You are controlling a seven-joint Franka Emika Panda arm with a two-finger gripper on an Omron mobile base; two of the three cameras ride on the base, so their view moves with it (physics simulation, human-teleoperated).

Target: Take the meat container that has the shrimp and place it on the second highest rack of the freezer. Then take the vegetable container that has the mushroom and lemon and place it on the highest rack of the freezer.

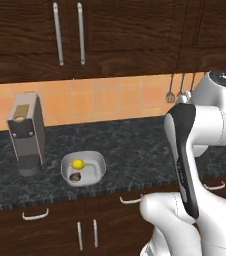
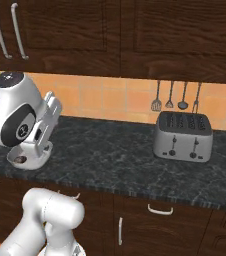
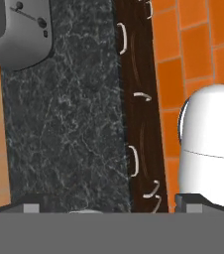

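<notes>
Here, one white arm (image 1: 195, 150) is standing folded before a dark speckled counter (image 1: 135, 145), and one white container (image 1: 83, 168) is sitting on that counter just right of a single grey coffee machine (image 1: 26, 132). Inside the container are lying two items: one yellow lemon (image 1: 77, 164) toward the back and one dark-brown mushroom (image 1: 75, 176) toward the front, close together. From the right base view, the arm is covering most of that container (image 2: 30, 159), leaving only its near rim and a dark speck of the mushroom (image 2: 19, 159) showing. One silver toaster (image 2: 182, 136) is resting farther right on the counter, with four utensils (image 2: 176, 97) hanging on the orange tile wall above it; the left base view is showing only three of them, partly blocked by the arm. In the hand view the gripper (image 3: 109, 208) is pointing down at the counter edge with its two finger tips (image 3: 29, 207) set wide apart and nothing between them; the toaster (image 3: 17, 30) is cut off at the top corner there. Dark wooden cabinets (image 1: 110, 35) are lining the wall above and below.
</notes>
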